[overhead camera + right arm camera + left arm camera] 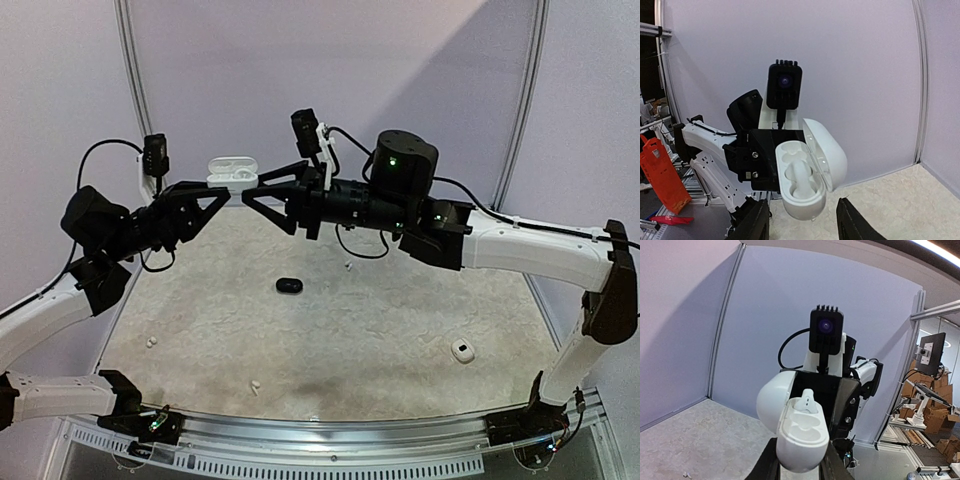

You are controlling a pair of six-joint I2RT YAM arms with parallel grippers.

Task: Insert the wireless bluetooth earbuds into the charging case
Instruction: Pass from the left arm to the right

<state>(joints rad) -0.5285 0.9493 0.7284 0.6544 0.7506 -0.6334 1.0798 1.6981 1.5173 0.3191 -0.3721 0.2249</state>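
Note:
My left gripper [226, 196] is raised above the table's far side, shut on the base of a white charging case [232, 170] whose lid stands open. In the left wrist view the case [801, 432] fills the gap between the fingers. One white earbud [806, 402] sticks up from its far socket and the near socket looks bare. My right gripper [254, 197] faces the case tip to tip. In the right wrist view its fingers [754, 220] stand apart just short of the case [802, 200], open and holding nothing. The earbud [799, 176] shows there too.
A black oval case [289, 286] lies mid-table and a white case [462, 350] lies at the right. Tiny white earbuds lie loose on the mat at the left [152, 342], near the front [255, 385] and under the right arm [347, 266]. White walls enclose the back.

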